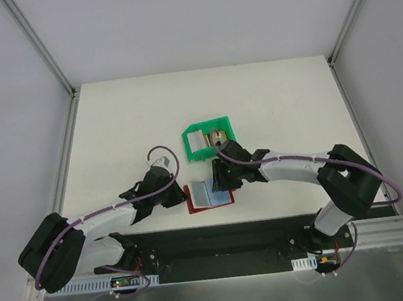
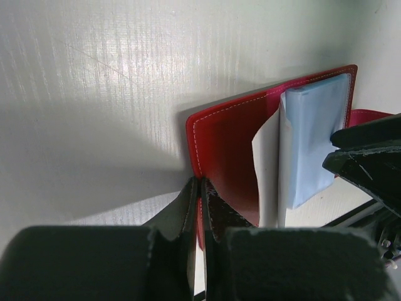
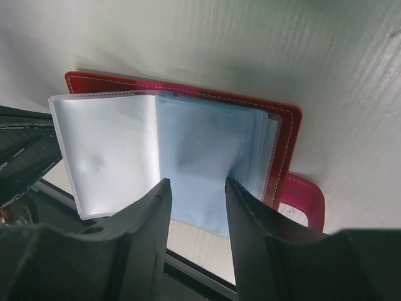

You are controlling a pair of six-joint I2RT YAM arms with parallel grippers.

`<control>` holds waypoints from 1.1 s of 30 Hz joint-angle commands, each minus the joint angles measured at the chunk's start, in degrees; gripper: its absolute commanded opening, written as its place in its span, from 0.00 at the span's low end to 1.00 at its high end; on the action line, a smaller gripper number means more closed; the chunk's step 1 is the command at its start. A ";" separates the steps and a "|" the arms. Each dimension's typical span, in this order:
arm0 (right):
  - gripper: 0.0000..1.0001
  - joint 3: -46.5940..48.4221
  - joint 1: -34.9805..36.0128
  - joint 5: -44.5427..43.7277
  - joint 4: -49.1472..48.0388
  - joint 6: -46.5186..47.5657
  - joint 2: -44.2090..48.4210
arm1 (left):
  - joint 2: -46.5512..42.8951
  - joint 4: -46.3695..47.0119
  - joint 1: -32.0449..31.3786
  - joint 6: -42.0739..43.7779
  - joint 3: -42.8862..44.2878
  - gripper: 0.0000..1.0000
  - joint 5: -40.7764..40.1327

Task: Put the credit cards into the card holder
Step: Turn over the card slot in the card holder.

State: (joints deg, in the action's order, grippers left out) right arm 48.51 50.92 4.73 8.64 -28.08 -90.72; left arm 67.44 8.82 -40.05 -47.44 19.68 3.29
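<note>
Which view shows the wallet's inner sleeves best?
The right wrist view: the wallet lies open with its clear sleeves spread out, close up. The left wrist view shows them mostly edge-on; the top view shows only a small blue patch.

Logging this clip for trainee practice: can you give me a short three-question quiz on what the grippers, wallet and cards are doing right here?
1. True or false: the left gripper is shut on the card holder.
2. Where are the credit cards? A) in the green bin B) tucked into the card holder C) on the bare table
3. Fill in: the right gripper, over the clear sleeves, is ___ (open or shut).
Key: 1 true; 2 A; 3 open.
</note>
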 commanded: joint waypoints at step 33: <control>0.42 2.64 0.67 7.93 -8.38 -0.14 -3.33 | 3.40 1.55 0.15 -0.63 -0.34 0.00 0.31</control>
State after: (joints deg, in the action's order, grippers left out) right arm 48.58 50.50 10.74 2.44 -28.01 -93.41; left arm 68.82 11.35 -40.03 -47.51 19.55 3.36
